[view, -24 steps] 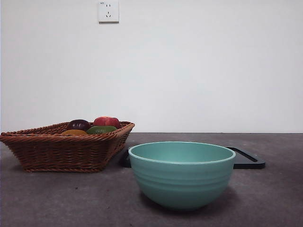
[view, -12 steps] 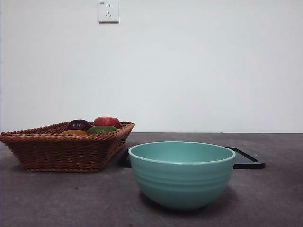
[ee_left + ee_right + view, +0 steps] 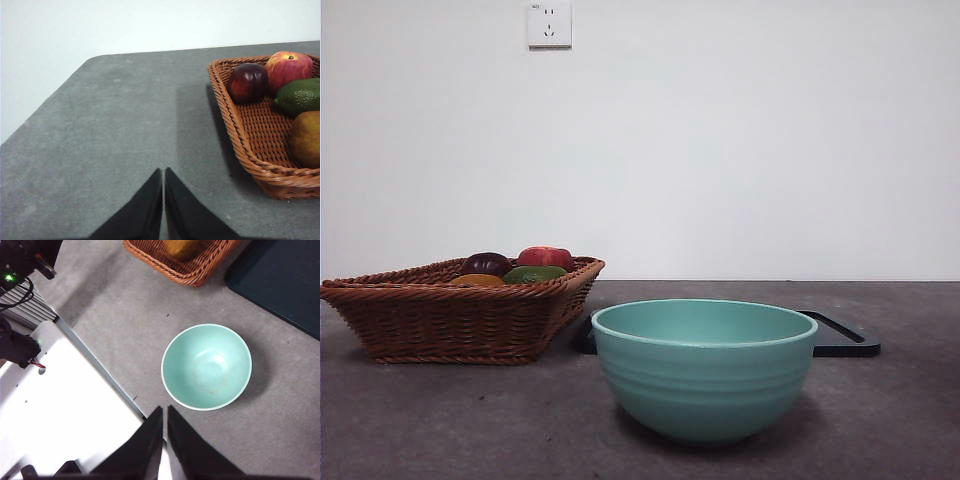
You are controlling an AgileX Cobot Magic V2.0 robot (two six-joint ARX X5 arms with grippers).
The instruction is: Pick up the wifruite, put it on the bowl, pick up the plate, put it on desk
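On the counter, with the bowl as our landmark, we list the following.

Bowl: teal-green, ribbed outside, upright and empty, as the right wrist view shows its bare inside.

Wicker basket: beside the bowl, not touching it. It holds a dark red fruit, a red apple, a green avocado-like fruit and a yellow-brown fruit. We take the task's fruit to be one of these; we cannot tell which.

Black tray: behind the bowl, its left end close to the basket, flat on the counter. We take it to be the plate the task names.

Left tool: jaws together, nothing held, over bare counter on the side of the basket away from the bowl.

Right tool: jaws together, nothing held, high above the bowl's near edge.

Step in hand, by our judgement: the first, with no fruit yet lifted and neither arm visible in the front view.

Next move, as we judge it: the left tool, nearer the basket, must part its jaws, travel over the basket rim and descend on one fruit without knocking its neighbours, which lie close together.
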